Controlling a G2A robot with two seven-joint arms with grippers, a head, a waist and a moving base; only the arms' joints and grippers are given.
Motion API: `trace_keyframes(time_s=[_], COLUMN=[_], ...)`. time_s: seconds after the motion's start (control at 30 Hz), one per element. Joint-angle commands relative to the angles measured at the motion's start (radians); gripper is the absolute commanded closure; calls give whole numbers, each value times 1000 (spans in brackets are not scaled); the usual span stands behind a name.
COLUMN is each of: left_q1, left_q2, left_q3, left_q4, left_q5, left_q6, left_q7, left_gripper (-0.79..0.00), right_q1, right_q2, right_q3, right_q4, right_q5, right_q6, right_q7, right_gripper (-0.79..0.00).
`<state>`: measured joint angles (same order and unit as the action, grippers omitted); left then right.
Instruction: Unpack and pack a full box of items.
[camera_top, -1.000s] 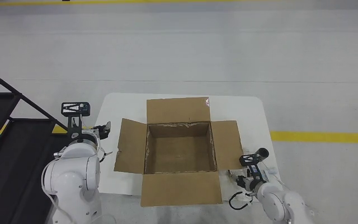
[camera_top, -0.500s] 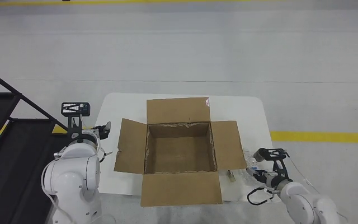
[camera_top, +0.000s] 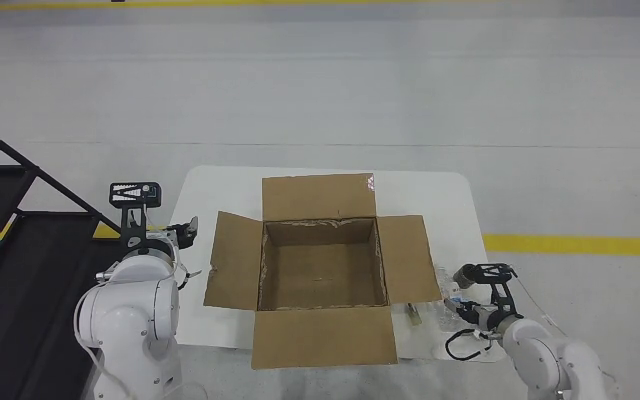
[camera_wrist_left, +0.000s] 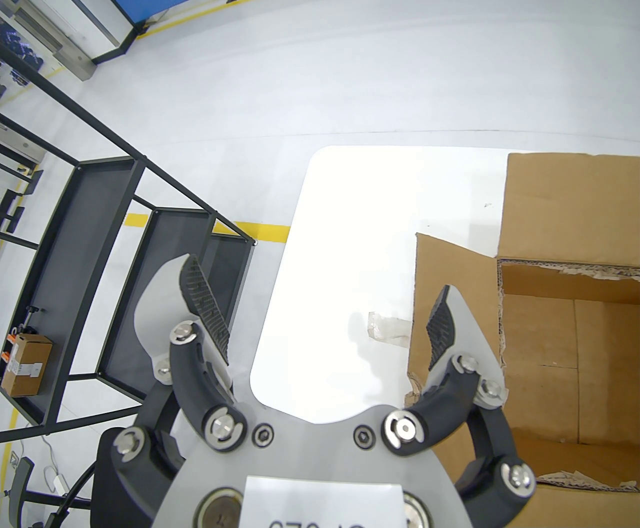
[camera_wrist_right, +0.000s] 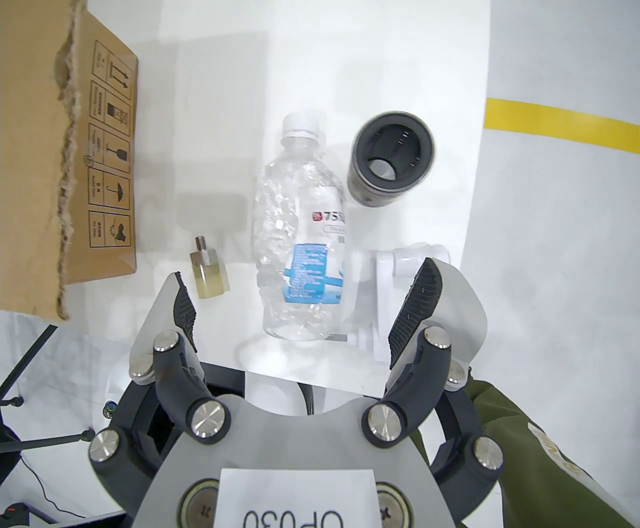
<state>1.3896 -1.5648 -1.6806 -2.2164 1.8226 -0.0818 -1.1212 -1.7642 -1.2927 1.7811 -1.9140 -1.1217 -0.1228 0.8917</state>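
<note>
One bottle (camera_wrist_right: 300, 225) beside box (camera_wrist_right: 95, 165), right gripper (camera_wrist_right: 304, 272) — fingers (camera_wrist_right: 415, 305) spread

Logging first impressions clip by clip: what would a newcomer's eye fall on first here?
The big open box, flaps spread and looking empty, in the middle of the white table. Then the small cluster on the table beside its flap, in front of the open right gripper: a clear bottle on its side, a black cylinder and a small metal fitting.
</note>
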Motion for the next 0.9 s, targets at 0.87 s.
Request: trace_keyframes(time_s=[0.87], left_q1=[0], left_q2=[0], left_q3=[0], left_q4=[0], left_q5=[0], left_q6=[0], left_q7=[0], left_gripper=[-785], right_q1=[-40], right_q2=[19], right_q3=[33], right_q4=[177], right_q5=[-71], right_q6=[3], right_q7=[-115], right_gripper=[-483])
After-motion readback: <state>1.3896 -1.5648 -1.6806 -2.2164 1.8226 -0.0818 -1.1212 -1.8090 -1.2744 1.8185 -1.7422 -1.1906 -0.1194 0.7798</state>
